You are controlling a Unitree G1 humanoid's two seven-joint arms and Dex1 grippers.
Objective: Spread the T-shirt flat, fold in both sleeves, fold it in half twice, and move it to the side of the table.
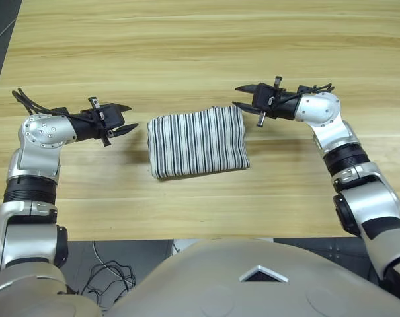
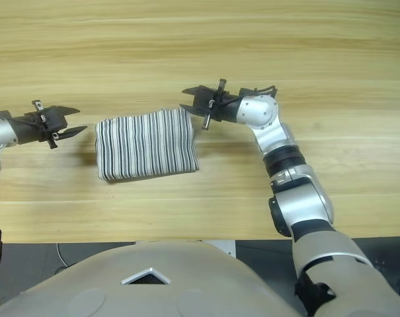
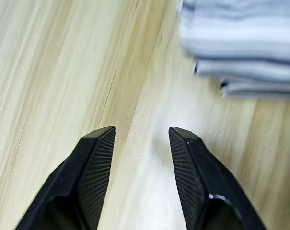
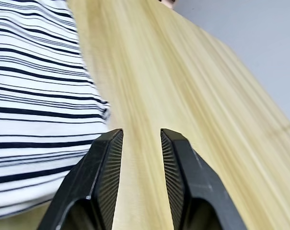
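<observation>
Left claw (image 1: 130, 117): open, with a moderate gap between its two fingers and nothing in it. It is low over bare wood, tips pointing at the cloth's left edge, near it but apart from it.
Left claw pads (image 3: 98, 165): black and ribbed, facing each other across the gap, with wood grain showing between them.
Right claw (image 1: 237, 96): open a little less wide, the fingers nearly parallel, nothing gripped. It sits just beside the cloth's far right corner, tips pointing toward the robot's left. I cannot tell whether the lower tip touches the cloth.
Right claw pads (image 4: 110, 167): ribbed, with bare wood in the gap and the striped cloth lying alongside one finger.
T-shirt (image 1: 198, 141): folded into a compact, roughly rectangular bundle with black and white stripes running from its near edge to its far edge. It lies flat between the two claws, about midway across the table. The stacked layers show at its edge in the left wrist view.
Table (image 1: 186, 39): light wood, the grain running left to right.
</observation>
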